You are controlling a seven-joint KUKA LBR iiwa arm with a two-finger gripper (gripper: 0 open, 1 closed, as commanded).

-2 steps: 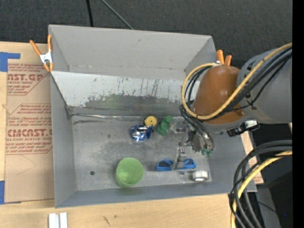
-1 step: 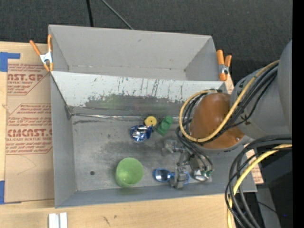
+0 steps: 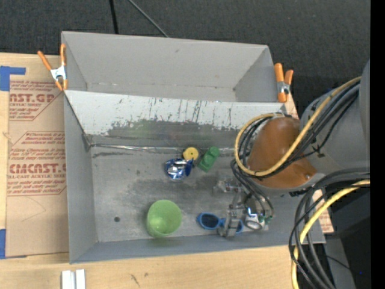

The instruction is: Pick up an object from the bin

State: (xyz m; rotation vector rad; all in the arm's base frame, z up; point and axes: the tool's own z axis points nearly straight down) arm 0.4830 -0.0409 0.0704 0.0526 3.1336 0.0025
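Camera view: the gripper (image 3: pixel 240 218) sits low in the near right corner of the grey bin (image 3: pixel 120 188), under its orange wrist cover (image 3: pixel 274 152). Whether it is spread or closed cannot be told. A small blue oval thing (image 3: pixel 209 221) lies just beside it, perhaps touching. A green cup (image 3: pixel 163 217) lies beyond that. Near the back wall lie a blue-and-silver piece (image 3: pixel 177 169), a yellow disc (image 3: pixel 190 155) and a green block (image 3: pixel 209 159).

Bin (image 3: pixel 114 185) w/ green cup (image 3: pixel 162 217), green block (image 3: pixel 209 159), yellow disc (image 3: pixel 190 154).
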